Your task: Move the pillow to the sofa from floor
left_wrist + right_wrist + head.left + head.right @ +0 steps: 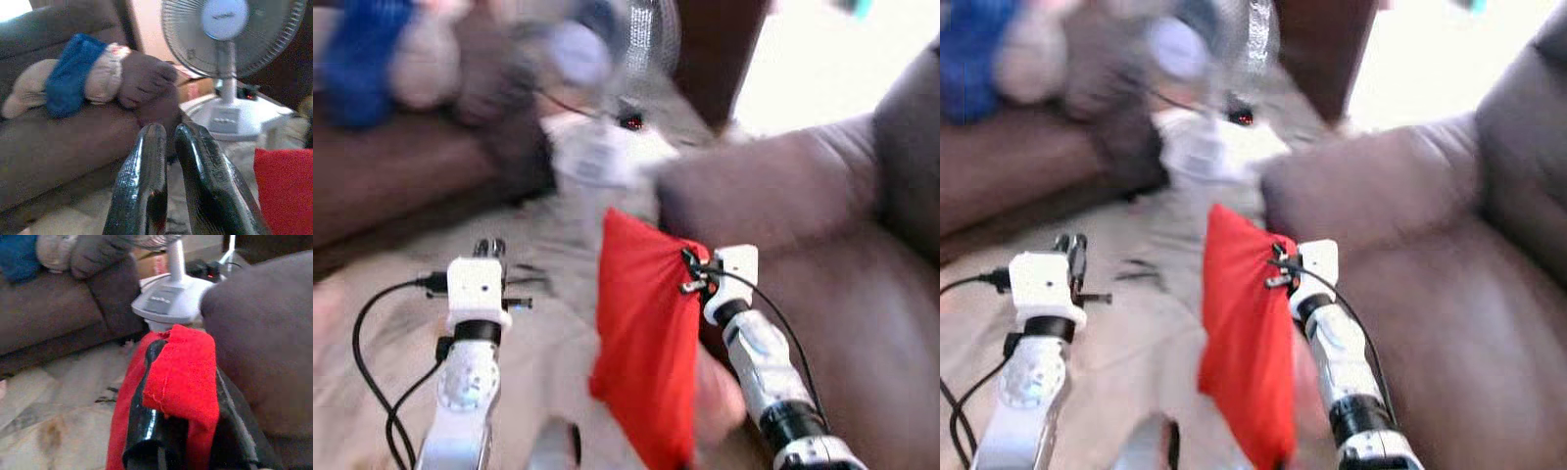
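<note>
Pillow (pixel 646 343), red and limp, hung off the floor (pixel 538 343) from the right gripper (pixel 181 396), whose jaws were clamped on a fold at its upper corner, just beside the brown sofa (pixel 862 323) arm. The left gripper (pixel 178 171) hovered apart over the floor, jaws nearly together and holding nothing. The head views were blurred, so the seat's edge was hard to place. To do this well, the pillow probably needed lifting clear of the sofa arm and carrying over the cushion before release, with the pinch kept firm.
</note>
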Robot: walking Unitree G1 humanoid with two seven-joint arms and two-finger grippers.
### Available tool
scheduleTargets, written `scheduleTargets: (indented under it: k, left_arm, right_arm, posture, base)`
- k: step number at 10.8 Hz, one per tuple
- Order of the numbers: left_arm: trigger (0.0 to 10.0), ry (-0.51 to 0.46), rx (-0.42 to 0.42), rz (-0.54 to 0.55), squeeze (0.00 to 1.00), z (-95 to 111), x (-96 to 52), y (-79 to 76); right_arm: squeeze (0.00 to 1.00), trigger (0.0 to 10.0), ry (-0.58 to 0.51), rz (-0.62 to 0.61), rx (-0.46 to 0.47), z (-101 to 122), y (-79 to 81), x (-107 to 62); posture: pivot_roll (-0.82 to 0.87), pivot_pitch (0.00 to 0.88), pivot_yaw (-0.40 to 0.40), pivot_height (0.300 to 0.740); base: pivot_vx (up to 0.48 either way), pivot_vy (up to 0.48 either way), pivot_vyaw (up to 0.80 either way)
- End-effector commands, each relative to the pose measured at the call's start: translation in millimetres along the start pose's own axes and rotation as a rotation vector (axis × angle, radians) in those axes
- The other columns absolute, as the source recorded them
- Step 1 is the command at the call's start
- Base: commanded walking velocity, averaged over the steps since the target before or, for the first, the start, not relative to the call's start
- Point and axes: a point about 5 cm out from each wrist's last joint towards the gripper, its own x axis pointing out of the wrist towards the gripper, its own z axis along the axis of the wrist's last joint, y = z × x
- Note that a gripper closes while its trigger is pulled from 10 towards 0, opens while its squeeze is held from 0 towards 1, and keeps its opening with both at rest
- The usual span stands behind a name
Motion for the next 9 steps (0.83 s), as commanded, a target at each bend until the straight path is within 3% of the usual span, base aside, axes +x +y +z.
scheduleTargets:
  k: [1,9]
  left_arm:
    - [10.0,-0.004,-0.003,-0.002,0.0,2,-1.1,0.1]
    - [10.0,-0.035,0.012,-0.056,0.0,12,9.2,-4.2]
  right_arm:
    - [0.0,10.0,-0.14,-0.009,-0.012,32,-3.2,8.9]
    - [0.0,10.0,-0.194,-0.047,0.029,43,-4.9,14.8]
  posture:
    - [0.17,0.105,-0.065,0.74]
    - [0.17,0.083,-0.022,0.74]
  base:
    - [0.0,0.0,0.0]
    - [0.0,0.0,0.0]
